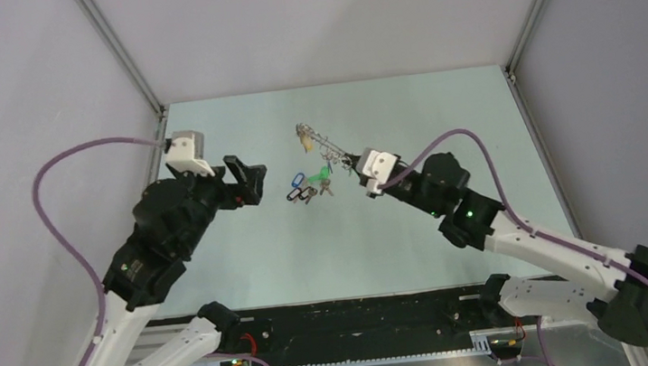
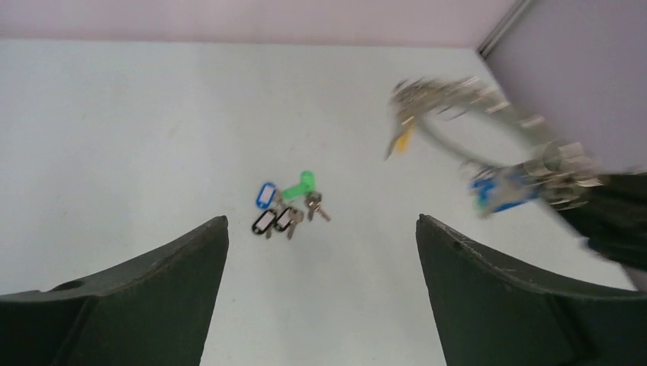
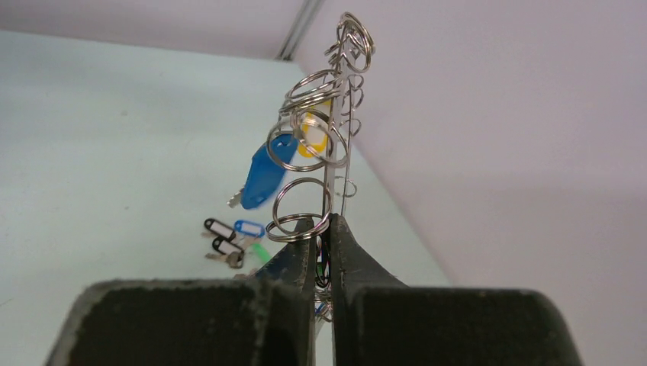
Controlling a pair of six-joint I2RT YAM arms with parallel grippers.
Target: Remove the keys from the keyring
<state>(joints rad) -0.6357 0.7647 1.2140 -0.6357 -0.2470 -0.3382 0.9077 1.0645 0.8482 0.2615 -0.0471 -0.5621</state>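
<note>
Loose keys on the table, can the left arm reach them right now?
Probably yes: the left claw is open and empty, and the loose keys lie well below it with nothing between.

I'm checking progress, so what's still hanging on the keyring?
A blue-tagged key, a yellow tag and several small rings hang on the keyring. Its lower end is hidden inside the right gripper.
</note>
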